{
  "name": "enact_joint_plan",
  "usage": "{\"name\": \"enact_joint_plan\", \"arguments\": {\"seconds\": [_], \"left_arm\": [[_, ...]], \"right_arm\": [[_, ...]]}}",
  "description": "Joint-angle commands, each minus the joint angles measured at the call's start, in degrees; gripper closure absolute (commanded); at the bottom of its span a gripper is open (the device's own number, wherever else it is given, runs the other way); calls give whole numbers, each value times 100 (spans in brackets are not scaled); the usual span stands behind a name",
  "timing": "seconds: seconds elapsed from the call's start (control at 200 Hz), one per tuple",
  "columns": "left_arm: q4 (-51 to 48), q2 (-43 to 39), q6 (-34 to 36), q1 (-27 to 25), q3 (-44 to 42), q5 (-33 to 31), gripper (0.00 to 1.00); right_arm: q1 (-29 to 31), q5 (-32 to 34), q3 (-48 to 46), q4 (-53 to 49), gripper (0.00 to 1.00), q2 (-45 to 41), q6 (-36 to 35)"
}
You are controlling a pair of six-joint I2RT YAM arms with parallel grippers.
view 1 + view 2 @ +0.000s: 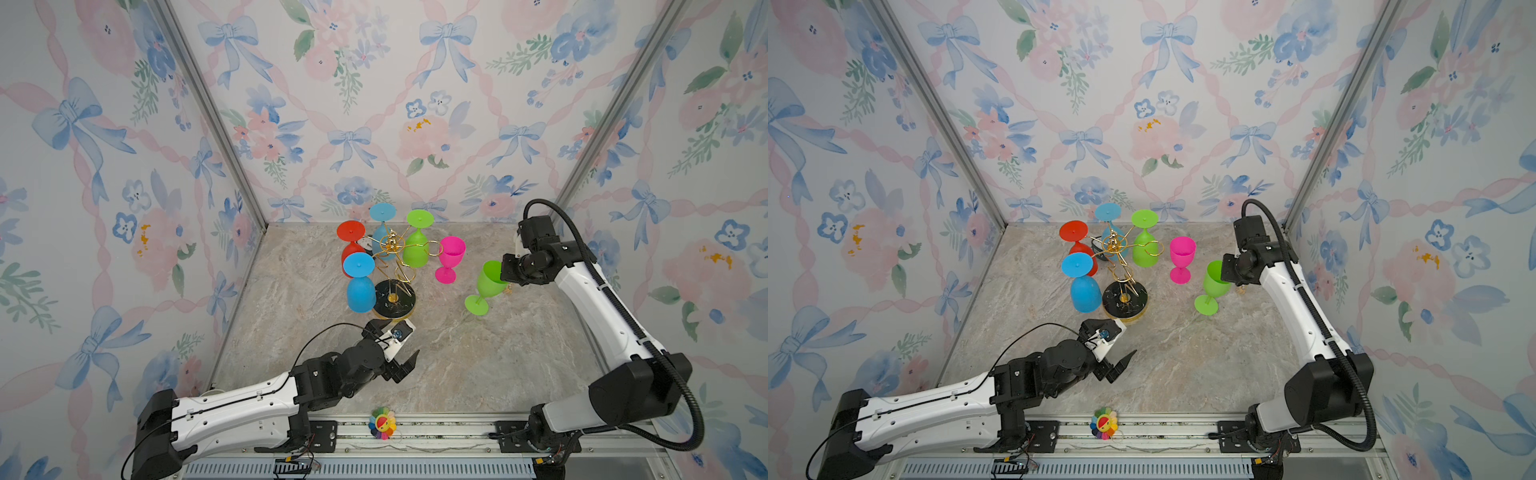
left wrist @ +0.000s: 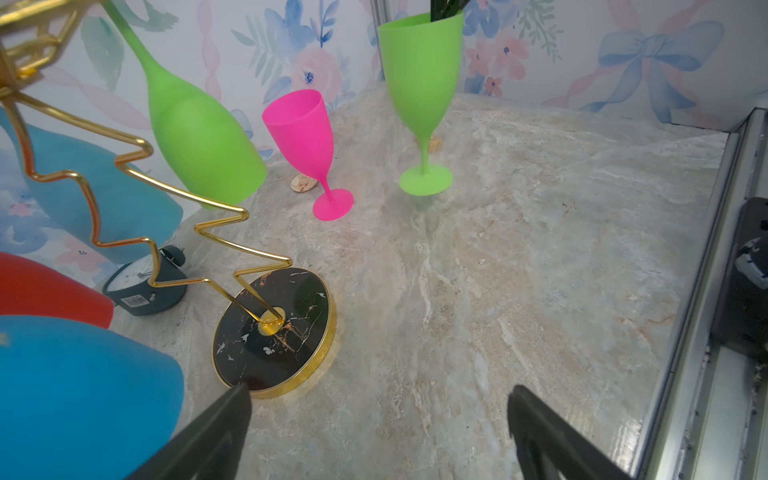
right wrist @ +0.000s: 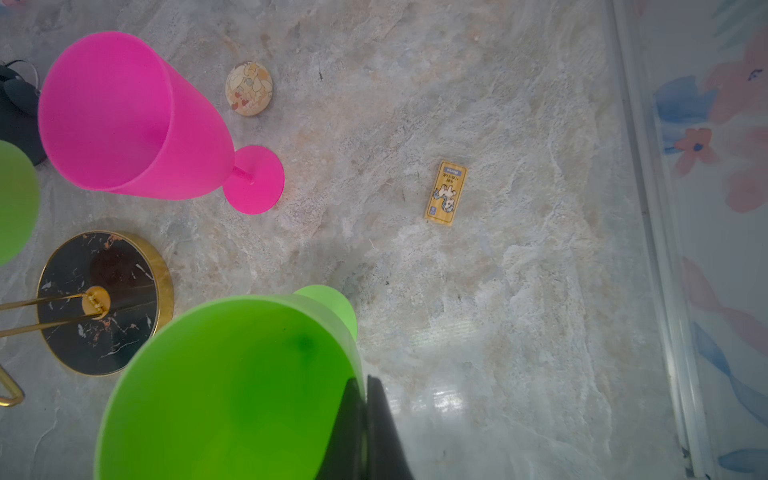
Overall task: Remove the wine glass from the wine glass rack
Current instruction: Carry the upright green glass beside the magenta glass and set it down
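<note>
Rim pinch by right claw (image 3: 365, 399) suits likely light, stiff lime-green plastic wine glass (image 1: 491, 280); left claw (image 2: 379, 390) wide, empty

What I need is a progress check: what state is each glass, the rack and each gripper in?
wine glass rack: upright, four glasses hanging.
red glass: hanging inverted.
rear blue glass: hanging inverted.
front blue glass: hanging inverted.
hanging green glass: inverted on rack.
pink glass: standing upright, off rack.
held green glass: tilted, rim pinched.
right gripper: shut on its rim.
left gripper: open, empty.
</note>
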Motion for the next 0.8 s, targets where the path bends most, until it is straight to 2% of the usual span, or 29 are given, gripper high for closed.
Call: {"name": "enact_joint_plan", "arguments": {"seconds": [0.0, 0.26, 0.435, 0.795], "left_arm": [[-61, -125, -371, 193, -207, 357, 2], [-354, -127, -597, 443, -98, 384, 2], [-608, -489, -793, 637, -98, 473, 2], [-951, -937, -1018, 739, -167, 479, 2]], "right_arm": [[-56, 393, 438, 290, 100, 301, -112], [-75, 667, 1129, 485, 100, 1256, -220], [-101, 750, 1605, 508, 100, 1690, -299], [-198, 516, 2101, 758, 100, 2319, -255]]}}
